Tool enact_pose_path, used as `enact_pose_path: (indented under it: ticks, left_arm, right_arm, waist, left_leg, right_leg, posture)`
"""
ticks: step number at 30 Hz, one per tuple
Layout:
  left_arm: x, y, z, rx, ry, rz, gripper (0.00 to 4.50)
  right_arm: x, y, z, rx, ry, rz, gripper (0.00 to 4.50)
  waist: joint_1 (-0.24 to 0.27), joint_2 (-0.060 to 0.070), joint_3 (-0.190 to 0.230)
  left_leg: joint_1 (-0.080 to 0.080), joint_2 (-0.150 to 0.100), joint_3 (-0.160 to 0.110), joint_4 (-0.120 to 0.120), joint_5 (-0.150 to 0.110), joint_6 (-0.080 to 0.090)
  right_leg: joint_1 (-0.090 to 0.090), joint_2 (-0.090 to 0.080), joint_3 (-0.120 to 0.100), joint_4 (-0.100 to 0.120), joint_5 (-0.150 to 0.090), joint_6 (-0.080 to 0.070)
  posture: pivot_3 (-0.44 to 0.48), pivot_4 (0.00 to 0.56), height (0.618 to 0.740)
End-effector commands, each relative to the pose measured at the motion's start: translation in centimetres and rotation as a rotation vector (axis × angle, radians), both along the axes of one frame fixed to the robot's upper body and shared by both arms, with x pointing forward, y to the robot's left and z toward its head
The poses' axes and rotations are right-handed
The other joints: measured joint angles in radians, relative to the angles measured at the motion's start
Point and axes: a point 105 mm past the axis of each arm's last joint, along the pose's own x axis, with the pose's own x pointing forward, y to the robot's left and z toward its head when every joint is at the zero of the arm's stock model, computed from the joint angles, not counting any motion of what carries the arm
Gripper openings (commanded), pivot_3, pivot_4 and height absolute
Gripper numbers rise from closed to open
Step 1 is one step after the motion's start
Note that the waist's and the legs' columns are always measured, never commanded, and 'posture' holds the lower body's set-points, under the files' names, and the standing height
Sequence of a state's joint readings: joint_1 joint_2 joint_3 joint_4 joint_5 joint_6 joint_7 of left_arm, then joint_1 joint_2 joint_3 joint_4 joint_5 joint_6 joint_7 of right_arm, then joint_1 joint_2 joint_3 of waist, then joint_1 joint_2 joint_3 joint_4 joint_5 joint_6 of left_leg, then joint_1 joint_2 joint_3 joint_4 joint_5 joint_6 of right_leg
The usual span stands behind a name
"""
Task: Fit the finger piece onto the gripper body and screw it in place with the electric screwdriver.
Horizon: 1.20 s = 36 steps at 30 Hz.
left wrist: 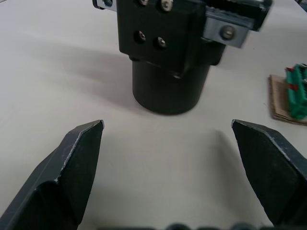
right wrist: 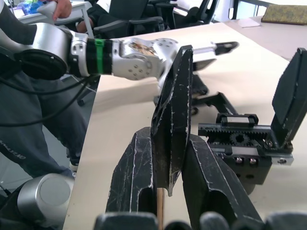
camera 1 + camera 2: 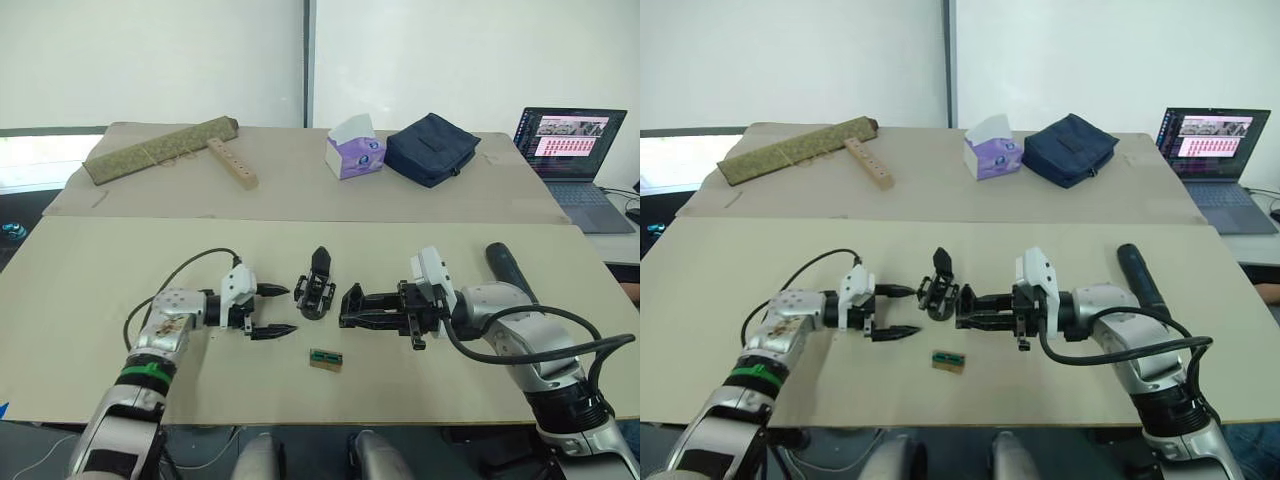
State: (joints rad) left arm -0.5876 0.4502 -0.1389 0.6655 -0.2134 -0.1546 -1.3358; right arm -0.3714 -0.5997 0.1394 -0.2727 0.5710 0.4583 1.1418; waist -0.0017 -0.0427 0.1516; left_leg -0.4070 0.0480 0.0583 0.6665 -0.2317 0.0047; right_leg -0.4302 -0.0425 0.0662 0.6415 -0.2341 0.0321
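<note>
On the matte beige table (image 3: 90, 300), near edge: a scuffed wedge-shaped finger piece (image 2: 171, 120) is pinched by the right tool (image 3: 347, 308); the left tool (image 3: 277, 310) is spread apart. Between them, the chunky round-based gripper body (image 3: 316, 285). Farther right, the smooth black electric screwdriver (image 3: 508, 268).

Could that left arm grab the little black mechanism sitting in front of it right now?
Probably yes. The left gripper is open, the gripper body stands just ahead of its fingers, and bare table lies between them.
</note>
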Motion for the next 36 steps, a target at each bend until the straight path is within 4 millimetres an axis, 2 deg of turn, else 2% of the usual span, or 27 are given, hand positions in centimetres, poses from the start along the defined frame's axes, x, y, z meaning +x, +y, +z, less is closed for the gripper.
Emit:
enact_pose_path:
  ticks: [1, 8, 14, 18, 21, 24, 25, 32, 36]
  left_arm:
    - [0.7, -1.1, 0.5, -0.009, -0.045, -0.034, 4.50]
    - [1.1, -2.7, 0.3, -0.002, -0.050, -0.094, 4.50]
    - [1.4, -3.1, 0.2, 0.005, -0.049, -0.093, 4.50]
    - [1.2, -3.4, -0.3, 0.009, -0.028, -0.106, 4.50]
    - [1.0, -3.4, -0.8, 0.036, -0.027, -0.113, 3.74]
    - [1.2, -3.1, -1.1, 0.052, -0.031, -0.089, 2.40]
    - [1.3, -3.0, -1.3, 0.065, -0.036, -0.082, 2.28]
    - [1.1, -2.8, -1.8, 0.078, -0.032, -0.064, 2.29]
    - [0.9, -2.9, -2.0, 0.076, -0.021, -0.061, 2.29]
  right_arm:
    - [-0.5, 0.2, 1.2, 0.018, -0.063, -0.005, 0.38]
    - [-0.6, 0.3, 1.2, 0.006, -0.078, -0.024, 0.38]
    - [-0.3, 0.6, 1.4, 0.007, -0.101, -0.032, 0.38]
    - [0.5, 1.6, 1.6, 0.025, -0.129, -0.029, 0.38]
    - [1.0, 2.5, 1.8, 0.035, -0.155, -0.012, 0.38]
    - [1.5, 3.3, 2.0, 0.054, -0.172, -0.003, 0.38]
    - [1.7, 3.6, 1.9, 0.054, -0.176, -0.003, 0.38]
    - [3.6, 5.2, 1.2, 0.033, -0.230, -0.054, 0.38]
    - [3.9, 5.6, 0.4, 0.005, -0.251, -0.057, 0.38]
  waist:
    - [0.000, 0.000, 0.000]
    - [-0.001, 0.000, 0.000]
    - [0.000, 0.000, 0.000]
    - [-0.001, 0.000, 0.000]
    - [0.000, 0.000, 0.000]
    - [0.001, 0.000, 0.000]
    - [0.001, 0.000, 0.000]
    - [-0.001, 0.000, -0.001]
    - [0.002, 0.000, -0.001]
  left_leg:
    - [0.000, 0.000, 0.000, 0.000, 0.000, 0.000]
    - [0.000, 0.000, 0.000, 0.001, 0.000, 0.000]
    - [0.000, -0.001, -0.001, 0.002, 0.000, 0.000]
    - [0.001, 0.000, -0.001, 0.002, 0.000, 0.000]
    - [0.002, 0.000, -0.002, 0.002, 0.000, 0.000]
    - [0.001, -0.001, -0.002, 0.002, 0.000, 0.000]
    - [0.001, -0.001, -0.002, 0.003, 0.000, 0.000]
    - [0.002, -0.001, -0.003, 0.004, 0.000, 0.000]
    - [0.003, -0.001, -0.003, 0.004, 0.000, 0.000]
  right_leg:
    - [0.000, 0.000, 0.000, 0.000, 0.000, 0.000]
    - [0.001, 0.000, 0.000, 0.000, 0.000, 0.001]
    - [0.002, 0.000, 0.000, 0.000, 0.000, 0.001]
    - [0.002, 0.000, 0.000, 0.000, 0.001, 0.001]
    - [0.003, 0.000, -0.001, 0.000, 0.001, 0.001]
    - [0.004, 0.000, -0.001, 0.000, 0.001, 0.001]
    - [0.004, 0.000, -0.001, 0.000, 0.001, 0.001]
    - [0.005, 0.000, -0.002, 0.001, 0.001, 0.001]
    - [0.006, 0.000, -0.002, 0.001, 0.001, 0.001]
  posture:
    - [0.000, 0.150, 0.740]
    - [0.000, 0.150, 0.740]
    - [0.000, 0.150, 0.740]
    - [0.000, 0.150, 0.740]
    - [0.000, 0.150, 0.740]
    - [0.000, 0.150, 0.740]
    - [0.000, 0.150, 0.740]
    - [0.000, 0.150, 0.740]
    - [0.000, 0.150, 0.740]
